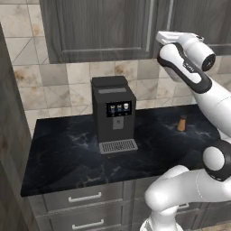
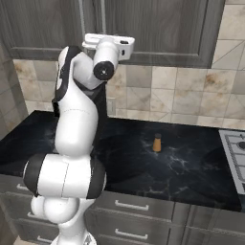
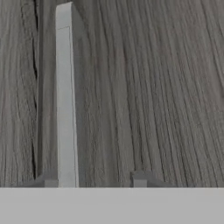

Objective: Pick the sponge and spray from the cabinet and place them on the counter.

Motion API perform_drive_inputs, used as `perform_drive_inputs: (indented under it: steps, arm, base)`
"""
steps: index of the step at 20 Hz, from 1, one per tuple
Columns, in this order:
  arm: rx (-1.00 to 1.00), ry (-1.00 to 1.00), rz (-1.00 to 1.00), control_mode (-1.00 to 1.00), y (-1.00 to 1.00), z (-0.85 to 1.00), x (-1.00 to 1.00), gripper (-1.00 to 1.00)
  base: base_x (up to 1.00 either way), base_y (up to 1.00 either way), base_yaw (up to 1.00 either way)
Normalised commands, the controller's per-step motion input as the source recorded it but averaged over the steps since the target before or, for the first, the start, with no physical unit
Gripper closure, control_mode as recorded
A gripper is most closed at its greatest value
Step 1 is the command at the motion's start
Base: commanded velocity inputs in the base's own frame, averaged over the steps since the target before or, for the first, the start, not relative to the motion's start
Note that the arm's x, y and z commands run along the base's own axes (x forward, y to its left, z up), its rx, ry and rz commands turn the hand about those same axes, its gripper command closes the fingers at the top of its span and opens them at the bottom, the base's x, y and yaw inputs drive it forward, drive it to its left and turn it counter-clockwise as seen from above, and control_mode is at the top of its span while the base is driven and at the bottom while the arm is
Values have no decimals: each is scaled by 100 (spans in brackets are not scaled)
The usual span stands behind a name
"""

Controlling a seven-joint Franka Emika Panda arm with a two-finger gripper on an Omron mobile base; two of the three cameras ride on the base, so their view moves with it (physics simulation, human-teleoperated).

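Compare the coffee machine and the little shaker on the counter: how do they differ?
The coffee machine is a tall black box with a lit screen and a drip grille; the shaker is tiny, orange-brown and rounded. The machine stands at the backsplash, the shaker to its right. Both stand upright on the black counter.

hand (image 2: 125,44) raised against closed cabinet (image 2: 158,28) door | counter (image 2: 191,167) well below it | small orange-brown shaker (image 2: 156,142) upright, below and right
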Motion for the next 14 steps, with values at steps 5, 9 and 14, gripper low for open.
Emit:
perform_drive_inputs:
  steps: [5,9,14]
  arm:
    - [0,21,0,-100,2,0,30,100]
    - [-4,34,0,-100,18,0,33,100]
    - [-1,30,0,-100,5,-1,26,100]
  base:
    - [0,0,0]
    - [0,0,0]
    - [0,0,0]
